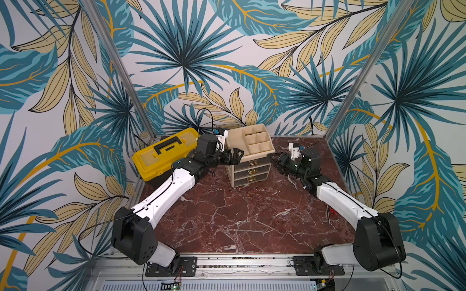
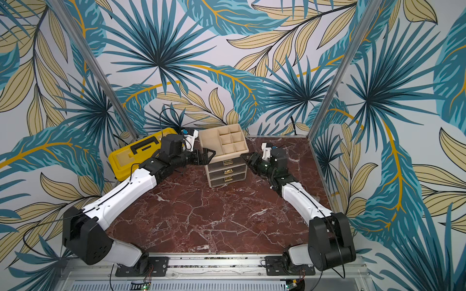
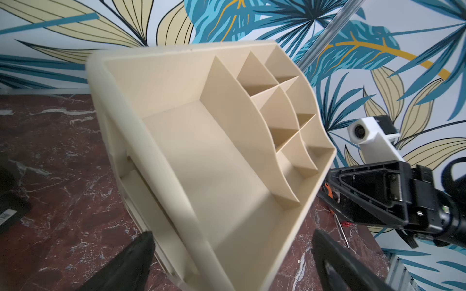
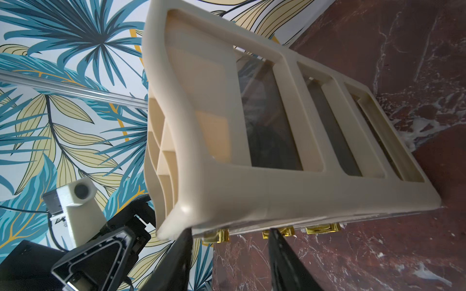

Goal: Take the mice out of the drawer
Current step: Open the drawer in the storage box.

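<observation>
Nudging the yellow toolbox (image 1: pixel 164 153) at far left is one risk, since the left arm's forearm passes just beside it. Next, the left end effector (image 1: pixel 236 156) stands with jaws wide apart astride the top tray's corner of the beige drawer unit (image 1: pixel 249 176), clamped on nothing; unless it steadies the unit, a pull could drag or tip it across the table (image 1: pixel 239 221). All three drawers are shut, and a dark shape (image 4: pixel 264 143) behind the clear side of the top drawer (image 1: pixel 259 163) is probably the mice, though I cannot tell. The right end effector (image 1: pixel 273 158), jaws partly apart and empty, could slip off the small gold handle. Left arm reaches forward and inward, wrist level at tray height; right arm mirrors it, wrist beside the unit's right front corner
</observation>
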Robot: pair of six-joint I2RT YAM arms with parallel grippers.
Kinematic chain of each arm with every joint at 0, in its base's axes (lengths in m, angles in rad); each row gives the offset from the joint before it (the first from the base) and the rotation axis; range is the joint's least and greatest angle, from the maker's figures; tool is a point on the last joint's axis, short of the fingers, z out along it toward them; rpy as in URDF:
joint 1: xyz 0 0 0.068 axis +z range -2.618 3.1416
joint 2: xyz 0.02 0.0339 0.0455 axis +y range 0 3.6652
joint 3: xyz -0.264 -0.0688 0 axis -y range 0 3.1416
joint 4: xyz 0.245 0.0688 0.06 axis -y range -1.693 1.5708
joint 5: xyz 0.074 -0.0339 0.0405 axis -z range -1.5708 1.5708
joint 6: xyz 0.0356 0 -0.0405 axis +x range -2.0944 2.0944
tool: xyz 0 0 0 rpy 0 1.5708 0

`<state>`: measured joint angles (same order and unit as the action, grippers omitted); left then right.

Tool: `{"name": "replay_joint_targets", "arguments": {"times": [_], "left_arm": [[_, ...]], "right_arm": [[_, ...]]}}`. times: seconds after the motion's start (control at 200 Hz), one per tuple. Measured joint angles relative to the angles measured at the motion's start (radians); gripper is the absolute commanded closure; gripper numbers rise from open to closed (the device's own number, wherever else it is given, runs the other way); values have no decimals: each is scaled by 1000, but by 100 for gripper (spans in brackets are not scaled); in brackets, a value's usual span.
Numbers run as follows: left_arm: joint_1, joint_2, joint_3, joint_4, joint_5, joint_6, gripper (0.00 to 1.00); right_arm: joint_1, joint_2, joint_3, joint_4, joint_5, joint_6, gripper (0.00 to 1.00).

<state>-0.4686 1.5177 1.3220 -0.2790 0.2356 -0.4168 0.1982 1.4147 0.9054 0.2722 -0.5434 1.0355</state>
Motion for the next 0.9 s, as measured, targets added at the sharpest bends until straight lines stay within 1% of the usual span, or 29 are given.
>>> {"name": "replay_joint_targets", "arguments": {"times": [0.225,0.331,0.456,0.556,0.661,0.776,0.901], "left_arm": [[6,109,86,7,-33,4,0],[21,148,123,14,-35,4,0],[45,172,141,30,-34,4,0],[56,181,146,31,-31,-2,0],[62,182,150,37,-29,-15,0],[62,182,150,44,-25,-27,0],[61,182,150,49,-16,-41,0]], "right_arm": [[0,74,44,24,5,15,51],[0,106,73,31,11,17,53],[2,109,70,48,11,40,55],[17,105,29,118,16,95,58],[65,82,-31,153,58,140,62],[131,56,-80,192,129,188,64],[174,49,-111,247,200,239,65]]}}
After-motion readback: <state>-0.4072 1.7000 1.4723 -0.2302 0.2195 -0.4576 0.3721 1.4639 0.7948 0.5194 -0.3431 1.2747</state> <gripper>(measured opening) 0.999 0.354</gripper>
